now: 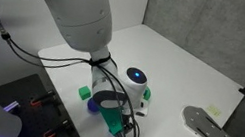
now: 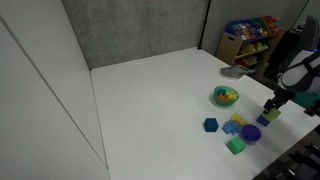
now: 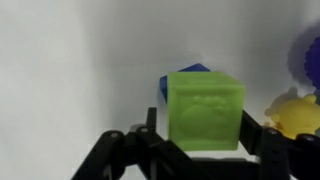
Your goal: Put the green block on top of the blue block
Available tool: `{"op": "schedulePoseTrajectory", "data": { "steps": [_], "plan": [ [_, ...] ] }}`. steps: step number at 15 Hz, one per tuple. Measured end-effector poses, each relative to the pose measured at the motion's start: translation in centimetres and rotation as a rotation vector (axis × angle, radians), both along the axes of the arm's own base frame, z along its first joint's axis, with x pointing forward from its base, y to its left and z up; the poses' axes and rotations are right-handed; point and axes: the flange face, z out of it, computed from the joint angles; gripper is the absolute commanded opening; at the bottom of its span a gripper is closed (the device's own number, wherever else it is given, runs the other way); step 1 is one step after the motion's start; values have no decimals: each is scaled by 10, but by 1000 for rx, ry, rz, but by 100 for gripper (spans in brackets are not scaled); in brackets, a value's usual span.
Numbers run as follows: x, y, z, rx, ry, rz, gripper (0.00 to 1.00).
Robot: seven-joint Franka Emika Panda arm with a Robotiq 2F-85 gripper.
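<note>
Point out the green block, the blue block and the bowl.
green block (image 3: 205, 110): wrist view, middle of its facing side.
blue block (image 2: 211, 125): in an exterior view, its centre.
bowl (image 2: 225, 103): in an exterior view, its near wall.

We see the green block (image 3: 205, 112) — a light lime cube with a faintly embossed face — standing squarely upright between the open fingers of the pincer (image 3: 200, 135). The blue block (image 2: 210, 125), a dark navy cube, sits flat on the bench (image 2: 150, 100) — bare on top, well apart from the lime one.
</note>
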Motion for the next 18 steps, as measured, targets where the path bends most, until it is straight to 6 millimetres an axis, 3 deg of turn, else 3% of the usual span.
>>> {"op": "schedulePoseTrajectory", "data": {
  "steps": [3, 6, 9, 14, 15, 18],
  "plan": [
    [0, 2, -6, 19, 6, 9, 29],
    [5, 6, 3, 25, -6, 42, 27],
    [17, 19, 26, 19, -48, 125, 25],
    [34, 69, 66, -6, -87, 362, 25],
    [36, 80, 73, -8, -86, 410, 50],
    [38, 104, 87, -5, -80, 486, 50]
  ]
}}
